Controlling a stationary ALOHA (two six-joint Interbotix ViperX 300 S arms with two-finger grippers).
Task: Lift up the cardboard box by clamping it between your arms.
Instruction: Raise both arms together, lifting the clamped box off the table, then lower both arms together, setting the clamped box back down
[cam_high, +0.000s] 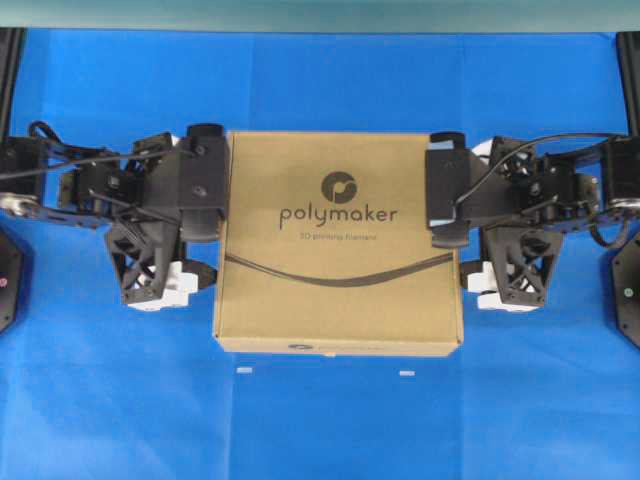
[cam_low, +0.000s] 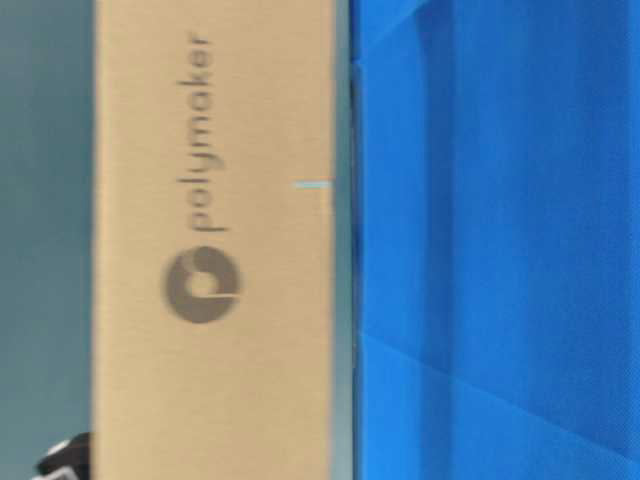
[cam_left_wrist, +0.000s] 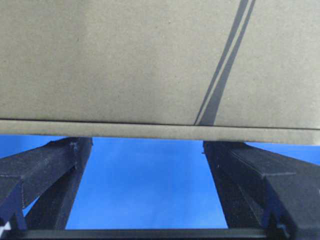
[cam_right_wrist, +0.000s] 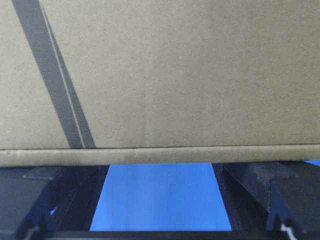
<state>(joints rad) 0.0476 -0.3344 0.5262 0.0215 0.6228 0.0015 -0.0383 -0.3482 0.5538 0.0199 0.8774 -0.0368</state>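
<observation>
The cardboard box is flat, square and brown, with a dark "polymaker" logo and a curved line on top. It lies level between my two arms. My left gripper is open, its black fingers set flat against the box's left side. My right gripper is open in the same way against the right side. In the left wrist view the box fills the top, and the gripper has only blue between its fingers. The right wrist view shows the box and gripper likewise. In the table-level view a thin dark strip separates the box from the table.
A blue cloth covers the table. Two small white marks lie just in front of the box. Black frame posts stand at the far corners, and dark arm bases sit at both side edges.
</observation>
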